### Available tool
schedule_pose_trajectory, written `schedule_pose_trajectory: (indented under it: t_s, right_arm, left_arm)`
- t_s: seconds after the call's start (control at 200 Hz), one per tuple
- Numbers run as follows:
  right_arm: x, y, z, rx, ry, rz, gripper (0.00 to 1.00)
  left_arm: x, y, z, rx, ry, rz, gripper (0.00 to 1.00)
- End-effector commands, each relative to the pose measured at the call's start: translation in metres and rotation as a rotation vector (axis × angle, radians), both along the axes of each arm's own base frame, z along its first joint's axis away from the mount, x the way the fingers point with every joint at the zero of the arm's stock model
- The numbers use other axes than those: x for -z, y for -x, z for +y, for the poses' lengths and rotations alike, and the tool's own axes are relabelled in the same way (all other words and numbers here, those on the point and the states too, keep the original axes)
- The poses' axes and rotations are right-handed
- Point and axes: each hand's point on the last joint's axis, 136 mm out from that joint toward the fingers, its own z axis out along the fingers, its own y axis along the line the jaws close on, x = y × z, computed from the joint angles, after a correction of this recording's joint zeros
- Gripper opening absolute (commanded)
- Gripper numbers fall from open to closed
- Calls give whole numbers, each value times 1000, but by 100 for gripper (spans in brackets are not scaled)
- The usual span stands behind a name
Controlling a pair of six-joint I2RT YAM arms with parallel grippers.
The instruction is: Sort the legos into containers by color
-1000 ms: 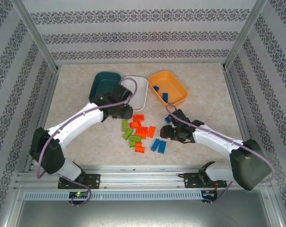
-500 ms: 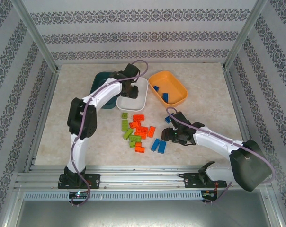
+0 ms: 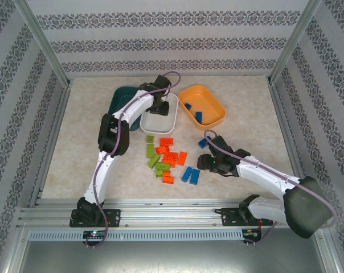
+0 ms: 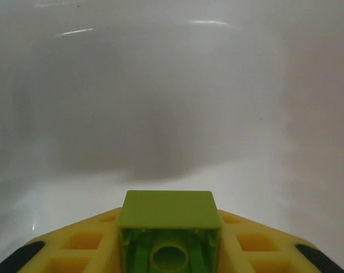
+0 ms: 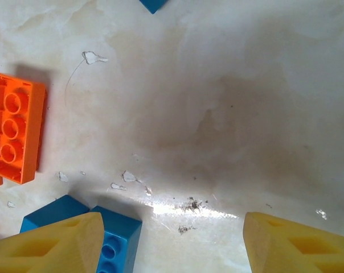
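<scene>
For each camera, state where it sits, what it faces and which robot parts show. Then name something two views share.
Top: above and behind, looking down on the table; both arms show.
Left wrist: on the left claw, facing into the white tray; its fingers pinch a green brick.
Right wrist: behind the open right claw, facing the table.
Shared: top and right wrist both show the blue bricks.

Beige marbled tabletop, patterned walls, aluminium frame
</scene>
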Motion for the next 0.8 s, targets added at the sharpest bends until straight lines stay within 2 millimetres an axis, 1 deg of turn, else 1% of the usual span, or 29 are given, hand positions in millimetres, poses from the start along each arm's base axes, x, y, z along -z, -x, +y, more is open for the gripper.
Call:
schedule_pose_trajectory:
  t_s: [0.0, 0.06, 0.115, 0.205, 0.265, 0.365, 0.425, 0.495, 0.59, 0.66, 0.689, 0.714, 0.764, 0.779, 0.794]
  right_arm:
    - [1, 3, -14, 45, 31, 3, 66]
    - [0, 0, -16, 57, 28, -1, 66]
    - [-2, -2, -17, 62, 23, -2, 66]
    - [-6, -7, -17, 68, 18, -10, 66]
    - [-9, -11, -16, 70, 17, -15, 66]
    - [-14, -19, -17, 81, 20, -27, 66]
    - [-16, -24, -17, 88, 23, -28, 66]
    - [-20, -33, -19, 103, 30, -31, 66]
    - [-24, -48, -20, 128, 40, -41, 65]
    - [-27, -59, -19, 152, 52, -47, 64]
    - [-27, -64, -20, 167, 61, -49, 64]
    - [-28, -68, -20, 180, 66, -52, 64]
    - [-27, -75, -20, 206, 75, -60, 64]
    - [-26, -77, -20, 214, 78, -60, 64]
    - [-25, -79, -21, 223, 83, -60, 64]
  left_arm:
    - [3, 9, 10, 2, -17, 59, 38]
    - [4, 10, 10, 0, -11, 68, 41]
    - [4, 12, 9, 2, -5, 76, 46]
    - [0, 13, 9, 1, 7, 79, 52]
    - [-5, 13, 10, -1, 10, 73, 55]
    - [-23, 12, 9, -2, 33, 49, 57]
    - [-41, 14, 7, 0, 56, 27, 59]
    - [-67, 17, 5, -1, 86, -10, 60]
    - [-113, 27, 7, 4, 124, -86, 63]
    - [-146, 42, 9, 9, 154, -150, 66]
    - [-153, 50, 12, 8, 167, -164, 66]
    - [-164, 57, 13, 9, 183, -186, 67]
    - [-173, 72, 17, 6, 208, -207, 68]
    - [-172, 77, 18, 6, 210, -204, 69]
    - [-176, 82, 20, 5, 217, -215, 69]
